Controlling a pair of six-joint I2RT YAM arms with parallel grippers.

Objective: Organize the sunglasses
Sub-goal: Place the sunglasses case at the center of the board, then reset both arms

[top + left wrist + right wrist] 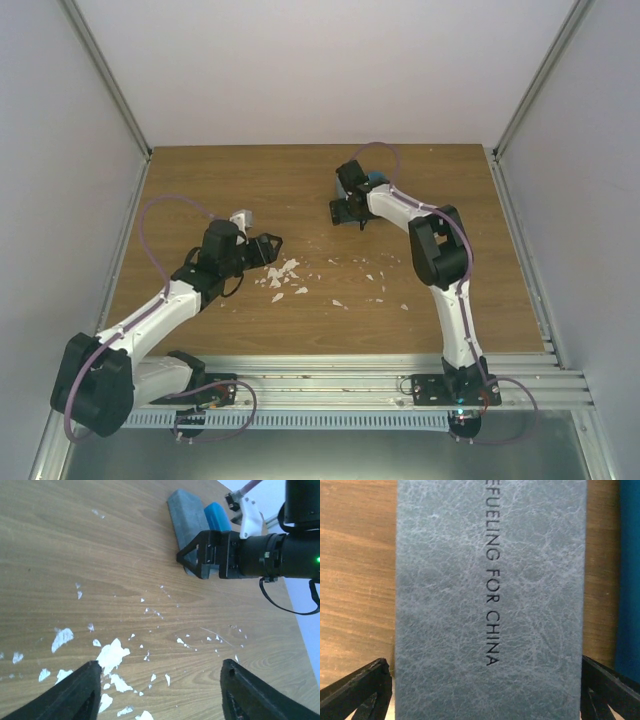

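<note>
No sunglasses show in any view. My right gripper hangs low over the grey-blue rectangular case at the back middle of the table. It is open, with one finger on each side of the closed case, and a thin strip of wood shows beside the left one. The case's lid bears black lettering. My left gripper is open and empty, left of centre, over bare wood speckled with white flecks.
A bright blue case lies just to the right of the grey-blue one. White flecks are scattered across the middle of the wooden table. Pale walls enclose the table on three sides.
</note>
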